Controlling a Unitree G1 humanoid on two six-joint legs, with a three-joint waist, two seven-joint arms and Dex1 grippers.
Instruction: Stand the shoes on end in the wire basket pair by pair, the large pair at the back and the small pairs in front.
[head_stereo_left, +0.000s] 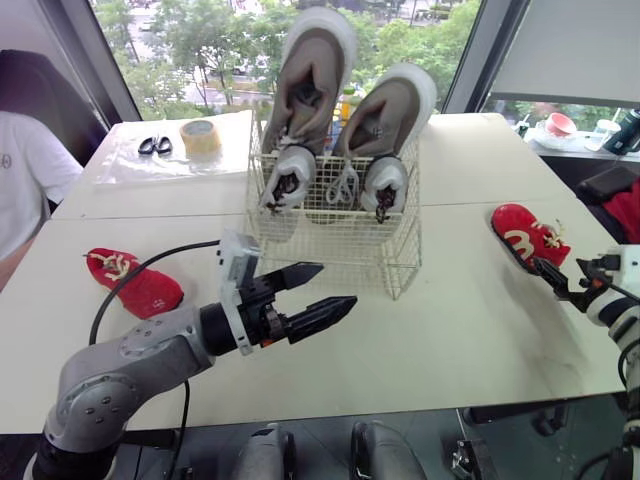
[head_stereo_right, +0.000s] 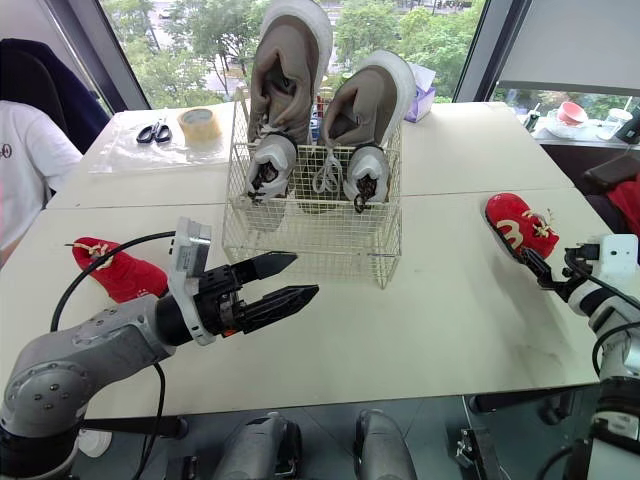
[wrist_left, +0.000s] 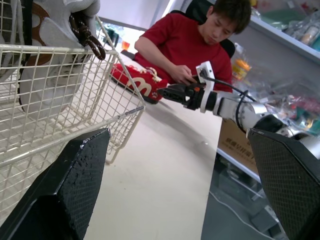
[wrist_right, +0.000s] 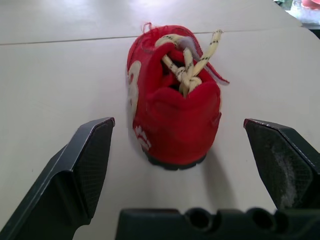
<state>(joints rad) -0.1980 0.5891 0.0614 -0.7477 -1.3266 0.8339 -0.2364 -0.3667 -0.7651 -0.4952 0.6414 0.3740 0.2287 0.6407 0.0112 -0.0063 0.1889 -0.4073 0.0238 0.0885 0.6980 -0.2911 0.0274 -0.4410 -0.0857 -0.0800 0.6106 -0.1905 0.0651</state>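
The wire basket (head_stereo_left: 335, 230) stands mid-table. Two large grey-brown shoes (head_stereo_left: 312, 70) (head_stereo_left: 392, 105) stand on end at its back, and two small grey shoes (head_stereo_left: 288, 175) (head_stereo_left: 383, 185) stand in front of them. One small red shoe (head_stereo_left: 135, 284) lies on the table at the left. Another red shoe (wrist_right: 175, 115) lies at the right. My left gripper (head_stereo_left: 338, 284) hovers open and holds nothing, just in front of the basket's near wall. My right gripper (wrist_right: 177, 125) is open, its fingers wide apart just short of the right red shoe's heel.
Scissors (head_stereo_left: 155, 145) and a tape roll (head_stereo_left: 200, 137) lie at the table's far left. A person in a white shirt (head_stereo_left: 25, 175) sits at the left. A person in a red shirt (wrist_left: 200, 40) sits beyond the right end.
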